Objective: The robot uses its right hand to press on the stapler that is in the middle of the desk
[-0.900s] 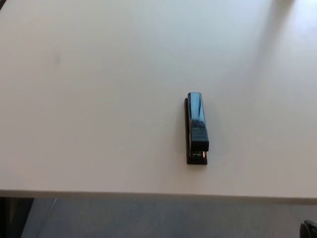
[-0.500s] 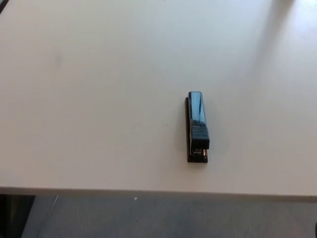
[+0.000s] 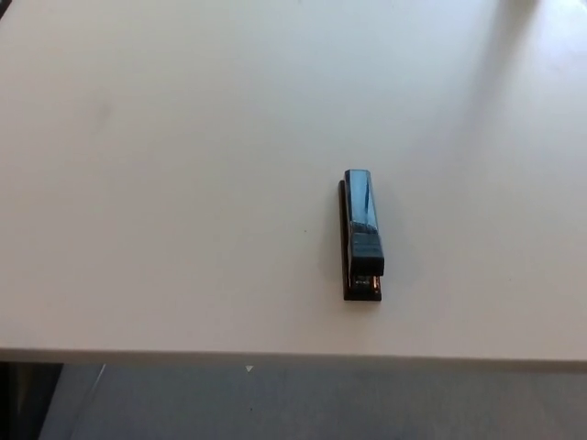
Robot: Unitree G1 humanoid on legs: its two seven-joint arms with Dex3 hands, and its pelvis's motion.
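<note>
A black stapler [image 3: 361, 235] lies flat on the white desk [image 3: 183, 183], right of centre. Its long axis runs away from me, with the stapling end toward the desk's front edge. Nothing touches it. Neither of my hands shows in the head view.
The desk's front edge [image 3: 275, 356] runs across the bottom of the picture, with grey floor [image 3: 321, 403] below it. A soft shadow falls across the desk's far right corner [image 3: 514, 55].
A dark bit of my right hand showed at the bottom right corner 0.9 s ago and has dropped out of view. The stapler stays put; the picture shifted only slightly.
</note>
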